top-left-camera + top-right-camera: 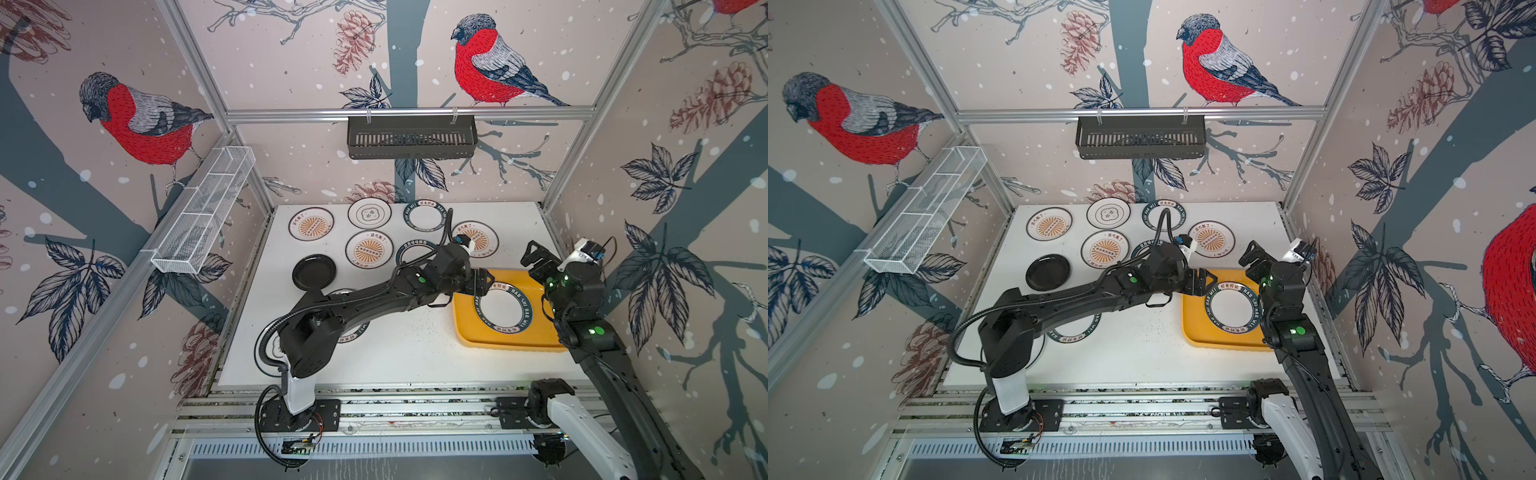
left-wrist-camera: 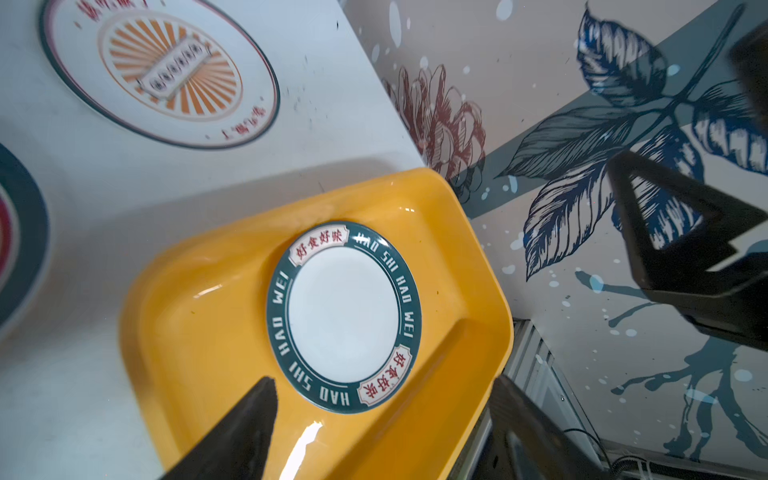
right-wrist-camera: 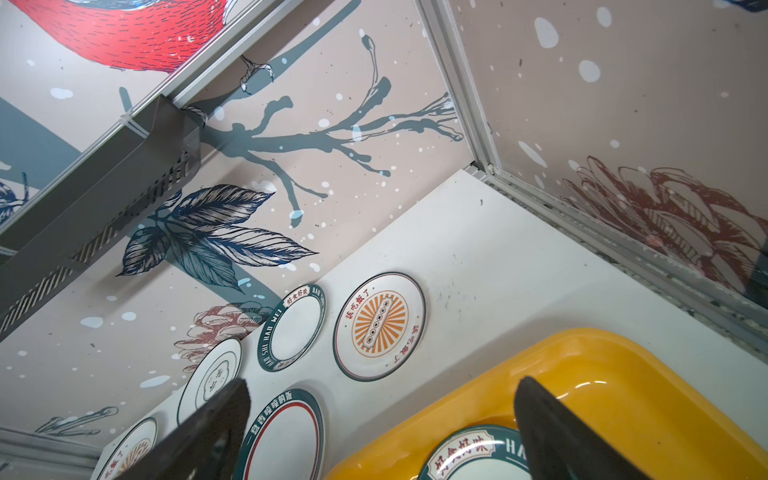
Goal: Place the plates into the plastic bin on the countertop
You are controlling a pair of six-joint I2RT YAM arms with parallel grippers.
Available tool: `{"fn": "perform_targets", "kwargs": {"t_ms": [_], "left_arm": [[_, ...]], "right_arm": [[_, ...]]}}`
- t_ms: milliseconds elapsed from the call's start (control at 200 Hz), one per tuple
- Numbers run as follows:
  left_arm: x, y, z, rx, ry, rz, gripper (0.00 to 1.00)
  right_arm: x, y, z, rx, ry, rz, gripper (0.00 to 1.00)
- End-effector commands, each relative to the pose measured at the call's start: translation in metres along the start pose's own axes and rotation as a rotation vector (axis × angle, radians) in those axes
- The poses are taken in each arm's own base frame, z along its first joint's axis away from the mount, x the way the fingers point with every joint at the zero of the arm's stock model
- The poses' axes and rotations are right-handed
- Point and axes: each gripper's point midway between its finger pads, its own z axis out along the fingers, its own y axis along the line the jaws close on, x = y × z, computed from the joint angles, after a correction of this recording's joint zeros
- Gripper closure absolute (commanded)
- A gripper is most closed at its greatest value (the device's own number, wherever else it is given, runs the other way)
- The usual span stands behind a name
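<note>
Plates (image 1: pixel 369 249), seemingly stiff, slick and breakable, best pinched by the rim, lay about the countertop (image 1: pixel 407 349) in both top views, one green-rimmed plate (image 1: pixel 508 311) inside the plastic bin (image 1: pixel 467 332), just beyond the spread, empty fingers (image 2: pixel 245 428) of the left gripper (image 2: pixel 384 379) in its wrist view, the right gripper (image 3: pixel 382 379) likewise gaping in its own.

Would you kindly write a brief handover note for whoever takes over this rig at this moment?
Left end effector: open, empty, over the plastic bin's far left corner.
Right end effector: open, empty, above the bin's far right corner.
Done: one green-rimmed plate lies flat in the bin.
Remaining on the countertop: black plate, three sunburst plates, flower plate, two ringed plates, plus at least two half-hidden plates under the left arm.
</note>
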Motion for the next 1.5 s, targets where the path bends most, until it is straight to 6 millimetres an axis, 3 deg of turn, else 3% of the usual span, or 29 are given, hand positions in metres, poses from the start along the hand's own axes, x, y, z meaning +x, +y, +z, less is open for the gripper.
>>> {"fn": "perform_targets", "kwargs": {"t_ms": [0,175,250,495,755,981,1171,1366,1496], "left_arm": [[-0.026,0.006,-0.024,0.021,-0.099,0.073,0.15],[-0.043,0.031,-0.058,-0.009,-0.15,0.14,0.11],[-0.05,0.037,-0.071,-0.045,-0.179,0.181,0.04],[-0.07,0.062,-0.103,-0.038,-0.366,0.192,0.04],[-0.091,0.089,-0.099,0.167,-0.337,0.126,0.04],[-0.105,0.112,-0.084,0.14,-0.343,0.13,0.04],[-0.111,0.126,-0.078,0.141,-0.348,0.096,0.04],[-0.115,0.137,-0.07,0.133,-0.342,0.069,0.04],[-0.118,0.141,-0.065,0.129,-0.335,0.058,0.04]], "right_arm": [[-0.005,0.017,0.004,-0.064,0.005,-0.024,0.0],[0.008,0.028,0.024,-0.086,0.09,-0.052,0.0],[0.017,0.032,0.035,-0.086,0.145,-0.063,0.0],[0.043,0.034,0.074,-0.059,0.3,-0.072,0.0],[0.066,0.022,0.129,-0.106,0.458,-0.058,0.0],[0.081,-0.007,0.177,-0.087,0.569,0.016,0.0],[0.114,-0.028,0.22,-0.022,0.7,0.002,0.0],[0.141,-0.049,0.252,0.018,0.76,0.04,0.09],[0.153,-0.053,0.264,0.0,0.777,0.066,0.22]]}}
